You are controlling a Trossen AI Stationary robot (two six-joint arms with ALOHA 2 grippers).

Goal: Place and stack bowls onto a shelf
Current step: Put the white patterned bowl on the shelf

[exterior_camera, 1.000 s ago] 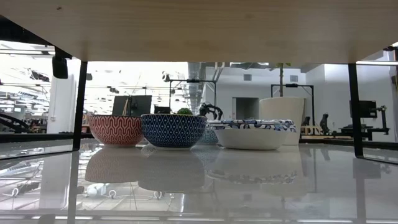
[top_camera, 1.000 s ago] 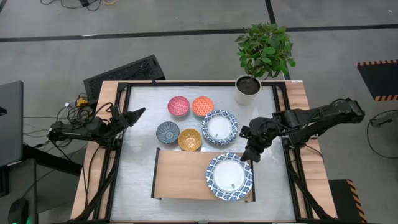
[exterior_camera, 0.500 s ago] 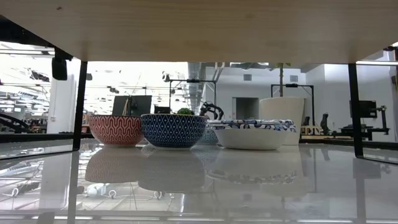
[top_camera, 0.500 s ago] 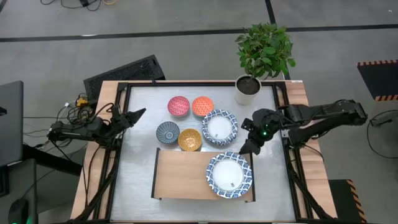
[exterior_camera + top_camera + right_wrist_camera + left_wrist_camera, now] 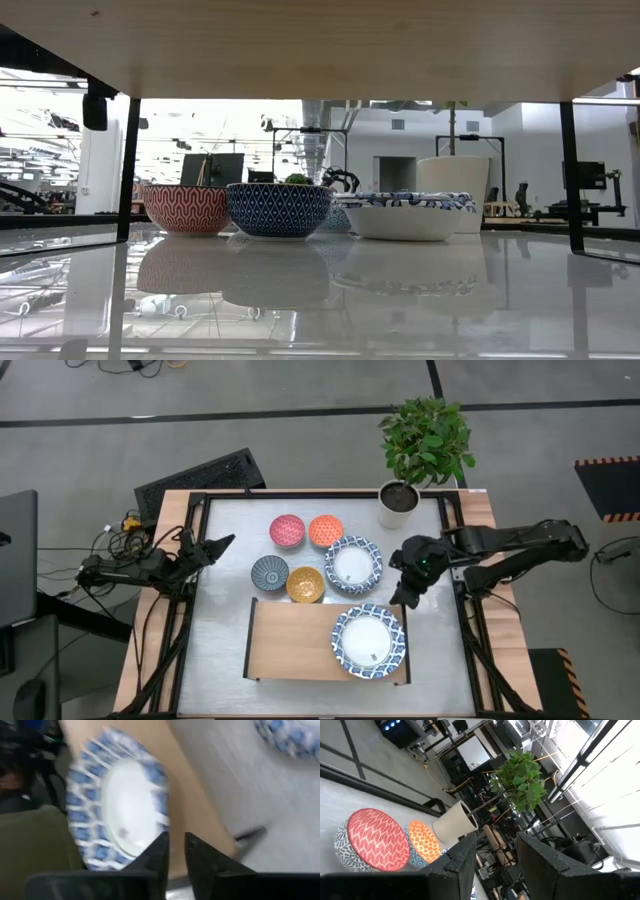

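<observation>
1. The table fills the middle of the high view, with a potted plant at its upper right corner.

2. The shelf lies low in the middle of the high view. One large blue-and-white bowl already sits on its right end; the rest of the board is bare.

3. The right arm reaches in from the right edge of the high view. The right gripper hangs just above and right of the bowl on the shelf, and it has drawn back a little toward the upper right over the last second. In the right wrist view its fingers stand close together with only a thin gap, and nothing is between them. Half a second ago they were spread wider, so they have been closing. To my eye, that bowl is delivered and the arm is free for the next one.

4. The second large bowl rests on the table above the shelf, near the right gripper, and has not moved.

5. Four small bowls stay left of it: pink-red bowl, orange bowl, dark bowl, yellow bowl.

6. The left gripper waits at the table's left edge, fingers parted, holding nothing.
</observation>
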